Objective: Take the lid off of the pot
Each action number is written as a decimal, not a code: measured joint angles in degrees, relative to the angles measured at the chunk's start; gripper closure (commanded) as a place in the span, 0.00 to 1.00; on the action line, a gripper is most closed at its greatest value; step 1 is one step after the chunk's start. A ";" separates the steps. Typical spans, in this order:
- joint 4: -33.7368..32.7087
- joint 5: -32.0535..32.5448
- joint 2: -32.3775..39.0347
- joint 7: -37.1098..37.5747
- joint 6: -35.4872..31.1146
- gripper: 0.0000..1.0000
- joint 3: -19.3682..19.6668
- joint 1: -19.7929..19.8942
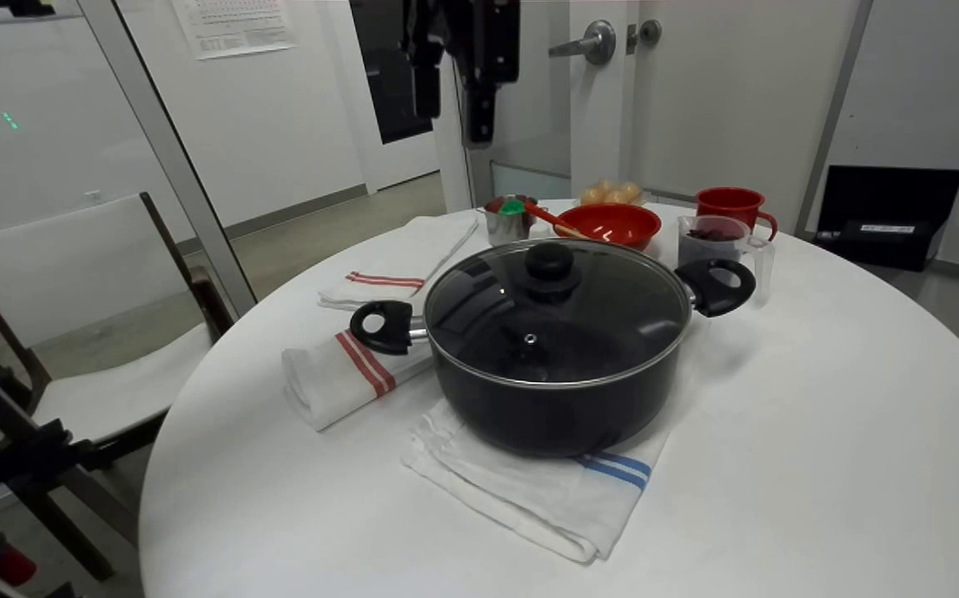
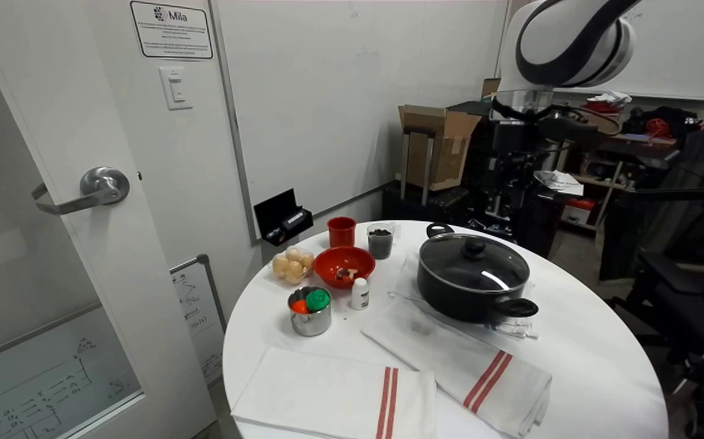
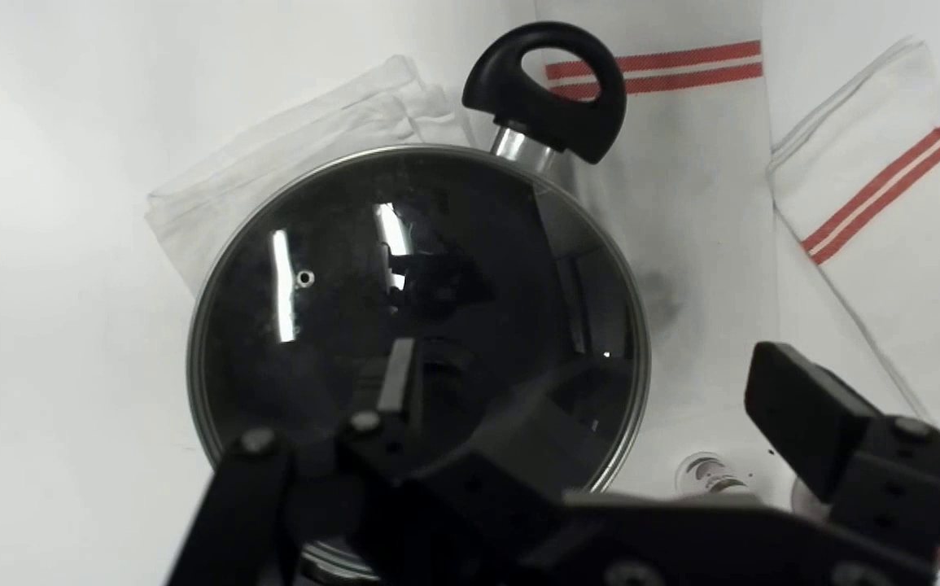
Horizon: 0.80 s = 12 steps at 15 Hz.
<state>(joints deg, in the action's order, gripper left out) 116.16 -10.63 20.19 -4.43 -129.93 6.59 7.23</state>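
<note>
In an exterior view your claw (image 1: 452, 108) hangs well above the table (image 1: 819, 432), fingertips (image 1: 479, 120) apart, toward 11 o'clock from the black knob (image 1: 549, 260). The glass lid (image 1: 579, 324) sits on the pot (image 1: 558, 419), and the pot rests on a blue-striped towel (image 1: 545, 515), its handles (image 1: 398, 328) toward 9 and nearly 3 o'clock.

In an exterior view the white arm (image 2: 565, 49) hangs toward 1 o'clock from the pot, but you can't tell the claw's spread there; it is lost against the dark. The lid looks seated, with a red bowl (image 2: 344, 268) and a white bottle (image 2: 360, 294) toward 9 o'clock, apart from the pot.

In the wrist view your claw is plainly spread, pinching nothing: one finger (image 3: 396, 382) shows over the lid, the opposite finger (image 3: 803, 415) out past its edge toward 3 o'clock. The knob is hard to pick out.

I'd say you're lining up for the grasp, lift not yet begun. Next you'll want the gap centred over the knob, then a straight descent until the knob lies between the fingertips, a firm close, and a level lift.
</note>
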 measured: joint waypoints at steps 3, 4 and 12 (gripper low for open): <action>-4.08 -0.02 4.84 2.16 0.04 0.00 0.00 0.97; -5.29 -0.02 6.28 3.16 0.05 0.00 0.02 1.21; -14.28 0.35 16.48 11.20 0.36 0.00 0.54 1.66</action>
<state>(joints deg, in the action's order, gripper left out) 101.88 -10.28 36.67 6.77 -129.58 7.13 8.89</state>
